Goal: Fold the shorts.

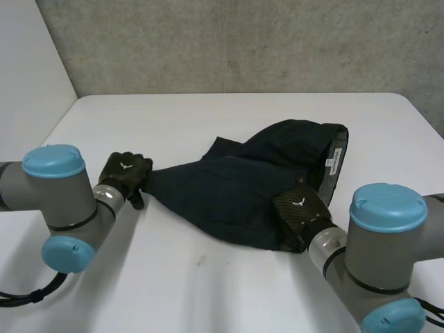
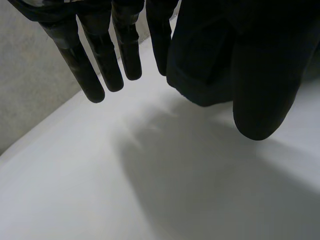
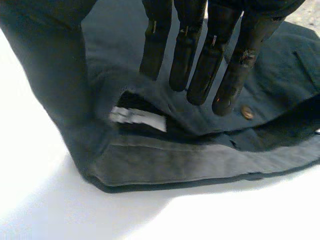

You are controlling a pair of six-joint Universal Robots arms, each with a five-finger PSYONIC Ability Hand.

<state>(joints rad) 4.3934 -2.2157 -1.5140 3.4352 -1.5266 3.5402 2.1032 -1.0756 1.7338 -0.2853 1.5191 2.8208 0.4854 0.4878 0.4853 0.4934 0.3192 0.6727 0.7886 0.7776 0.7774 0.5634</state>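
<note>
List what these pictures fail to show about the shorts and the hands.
Print on the label: too small in the head view, washed out in the right wrist view.
Lower layers and legs of the shorts: head view, covered by the top fold.
Near corner of the cloth: head view, hidden under the right hand.

i count one pair of dark shorts [image 1: 236, 191] on one white table [image 1: 208, 291]. on the shorts i count one white label [image 3: 137, 119] inside the waistband and one small round button [image 3: 246, 112]. i have two arms, my left arm [image 1: 52, 191] and my right arm [image 1: 378, 239], and two black hands, my left hand [image 1: 125, 173] and my right hand [image 1: 298, 208].
</note>
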